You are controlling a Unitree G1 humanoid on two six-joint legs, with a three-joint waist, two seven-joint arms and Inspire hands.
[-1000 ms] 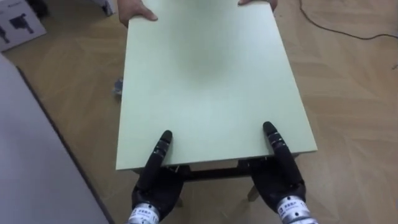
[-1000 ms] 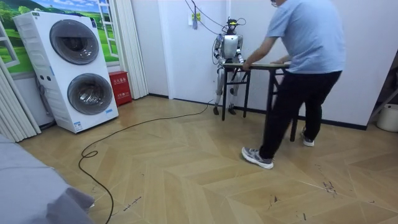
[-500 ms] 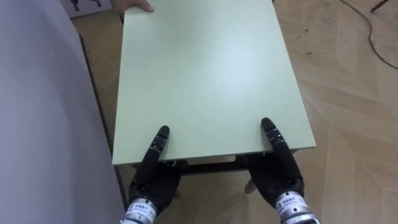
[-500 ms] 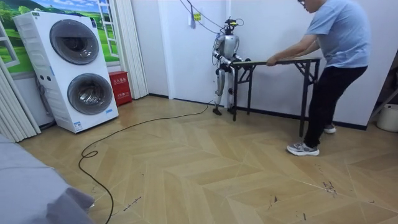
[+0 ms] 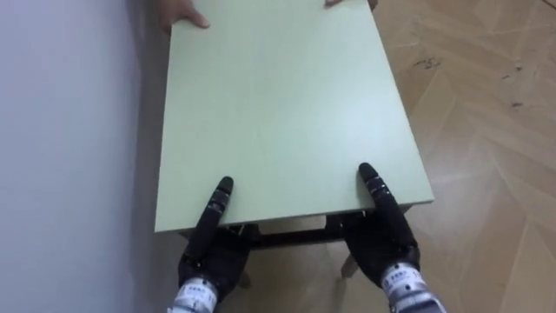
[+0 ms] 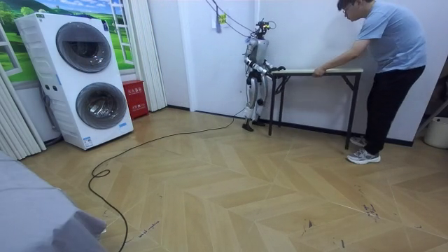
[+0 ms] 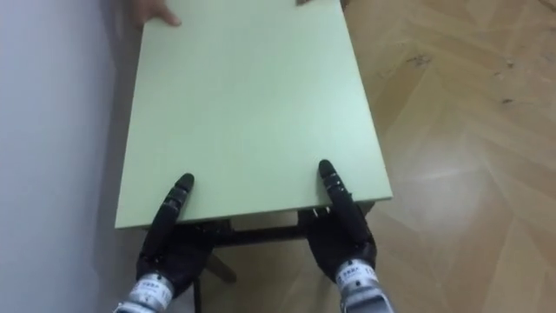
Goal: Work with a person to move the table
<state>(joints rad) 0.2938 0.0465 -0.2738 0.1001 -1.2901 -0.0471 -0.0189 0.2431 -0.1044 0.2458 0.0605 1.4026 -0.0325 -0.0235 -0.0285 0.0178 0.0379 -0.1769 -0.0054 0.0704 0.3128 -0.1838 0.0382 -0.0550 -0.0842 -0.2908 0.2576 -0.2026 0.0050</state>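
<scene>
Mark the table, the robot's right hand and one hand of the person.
table (image 5: 287, 113), left eye view, middle of its top.
right hand (image 5: 384, 245), left eye view, back of the hand.
person's hand (image 5: 178, 12), left eye view, its middle, at the far corner.

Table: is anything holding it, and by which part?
The table: left hand and right hand grip its near short edge, thumbs on top; a person's hand holds the far edge.

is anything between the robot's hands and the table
Nothing visible stands between them: the left hand and the right hand rest on the near edge of the table, while a person holds the far end.
</scene>
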